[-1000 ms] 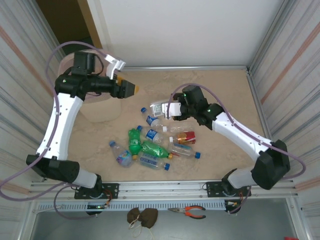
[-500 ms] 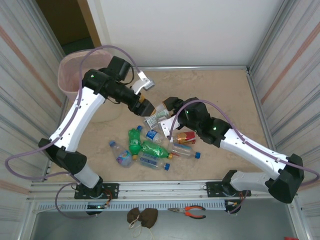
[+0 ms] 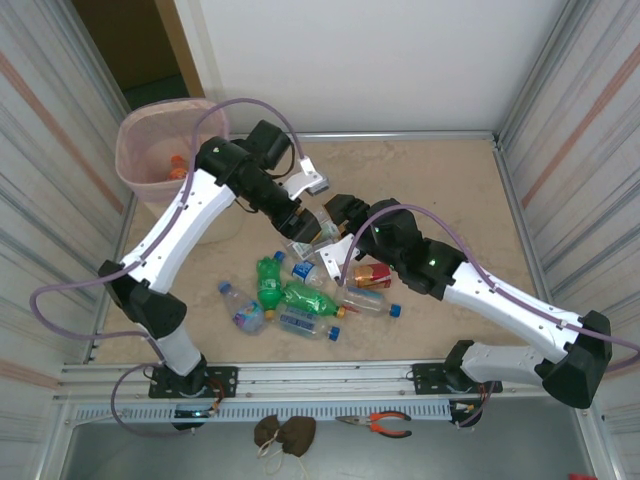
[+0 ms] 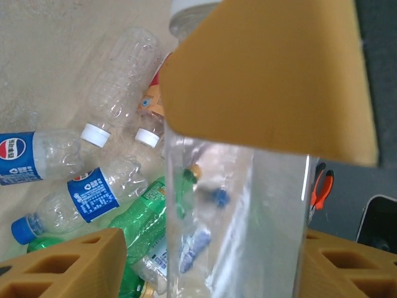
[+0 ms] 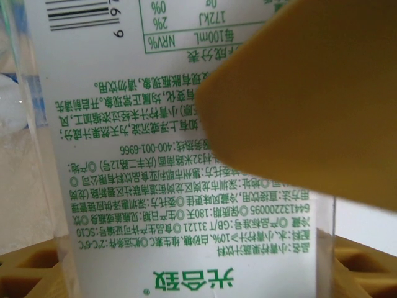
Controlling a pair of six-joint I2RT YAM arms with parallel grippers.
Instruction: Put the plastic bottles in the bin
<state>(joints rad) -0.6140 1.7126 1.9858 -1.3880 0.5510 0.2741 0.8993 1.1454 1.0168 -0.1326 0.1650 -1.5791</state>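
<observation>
Top external view: the left gripper [image 3: 303, 222] and the right gripper [image 3: 335, 212] meet over the middle of the table [image 3: 450, 190], with one clear bottle [image 3: 318, 232] between them, above the surface. The loose bottles [image 3: 305, 298] lie in a heap just nearer the arm bases. The bin [image 3: 160, 107] stands well apart in the far left corner.

Left wrist view: the clear bottle [image 4: 248, 211] runs upright through the jaws, right against the upper finger [image 4: 267, 74]. I cannot tell whether this gripper clamps it or only brackets it. Loose bottles [image 4: 93, 195] lie on the table beyond, to the left.

Right wrist view: the clear bottle's white label [image 5: 186, 186], printed in green, sits hard against the camera. One finger [image 5: 298, 93] is pressed across it, so the right gripper is gripping this bottle.
</observation>
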